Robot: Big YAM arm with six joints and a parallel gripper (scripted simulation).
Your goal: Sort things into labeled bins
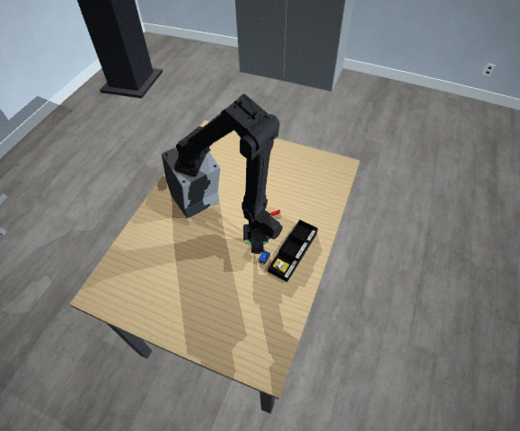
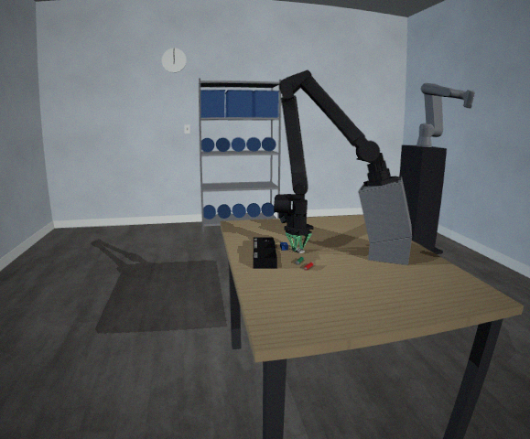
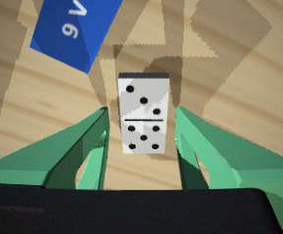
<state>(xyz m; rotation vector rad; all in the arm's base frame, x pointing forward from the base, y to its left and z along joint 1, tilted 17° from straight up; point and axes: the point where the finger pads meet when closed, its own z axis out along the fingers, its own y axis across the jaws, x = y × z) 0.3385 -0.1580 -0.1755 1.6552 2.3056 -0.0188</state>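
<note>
My gripper point(image 2: 297, 250) point(image 3: 142, 116) is partly open and low over the table, its green fingers on either side of a white domino point(image 3: 132, 105) that lies flat, with a gap at each side. A blue 9 V battery point(image 1: 264, 256) point(image 2: 284, 246) point(image 3: 78, 41) lies beside it. A red cylinder point(image 1: 275, 213) point(image 2: 308, 265) and a green cylinder point(image 2: 299, 260) lie on the table. Three joined black bins point(image 1: 278, 277) point(image 2: 265, 261) stand in a row; their labels are too small to read. A yellow thing point(image 1: 283, 267) is in one end bin.
The wooden table point(image 1: 144, 278) point(image 2: 373, 302) carries the arm's grey base block point(image 1: 197, 185) point(image 2: 387, 227). The bins stand near one long edge of the table, close to the gripper and the blue battery.
</note>
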